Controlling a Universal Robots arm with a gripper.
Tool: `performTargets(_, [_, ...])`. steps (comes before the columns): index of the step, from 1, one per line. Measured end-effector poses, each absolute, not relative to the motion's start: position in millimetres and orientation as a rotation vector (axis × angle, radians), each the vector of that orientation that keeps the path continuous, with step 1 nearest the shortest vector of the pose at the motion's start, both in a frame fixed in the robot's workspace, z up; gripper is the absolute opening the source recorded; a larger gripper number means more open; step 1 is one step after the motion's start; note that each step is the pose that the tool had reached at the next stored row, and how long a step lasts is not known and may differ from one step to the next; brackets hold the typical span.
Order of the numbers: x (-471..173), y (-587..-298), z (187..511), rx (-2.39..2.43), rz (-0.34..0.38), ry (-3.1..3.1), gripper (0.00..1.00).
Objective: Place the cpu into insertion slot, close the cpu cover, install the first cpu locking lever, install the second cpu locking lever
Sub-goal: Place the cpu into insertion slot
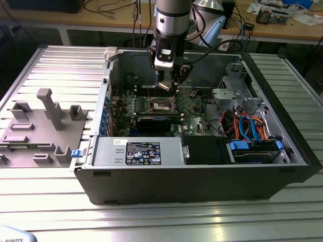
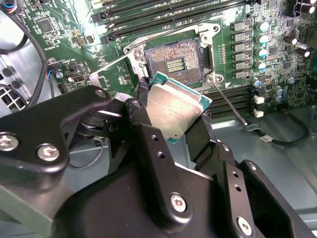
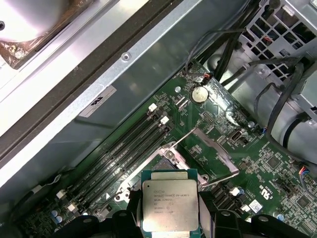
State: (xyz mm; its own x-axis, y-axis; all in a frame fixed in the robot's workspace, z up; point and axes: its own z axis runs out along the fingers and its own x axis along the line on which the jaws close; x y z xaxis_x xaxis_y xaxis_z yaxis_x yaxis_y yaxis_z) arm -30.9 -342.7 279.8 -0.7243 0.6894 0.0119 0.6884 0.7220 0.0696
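Note:
My gripper [image 2: 174, 101] is shut on the cpu [image 2: 177, 113], a flat square chip with a silver-grey top and green edge, pinched by two opposite sides. It hangs tilted a short way above the insertion slot [image 2: 174, 62], a dark square socket with gold contacts on the green board. The first wrist view looks down on the cpu [image 3: 170, 208] between the black fingers [image 3: 132, 201]. The cpu cover [image 3: 216, 147] stands swung open beside the socket. A thin locking lever [image 2: 231, 107] lies loose next to the slot. In the exterior view the gripper [image 1: 170, 89] is inside the open computer case, just above the socket [image 1: 160, 105].
Long black memory slots [image 3: 124, 148] flank the socket. The case wall [image 3: 114, 74] runs close behind them. Cables and a drive cage [image 1: 252, 128] fill the exterior view's right of the case, with a power supply [image 1: 144, 151] at the front. A grey fixture [image 1: 45, 126] sits on the table outside.

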Motion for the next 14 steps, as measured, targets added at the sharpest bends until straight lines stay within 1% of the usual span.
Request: performTargets(14, [-30.9, -342.7, 279.2, 1.214, 0.107, 2.878, 0.55])
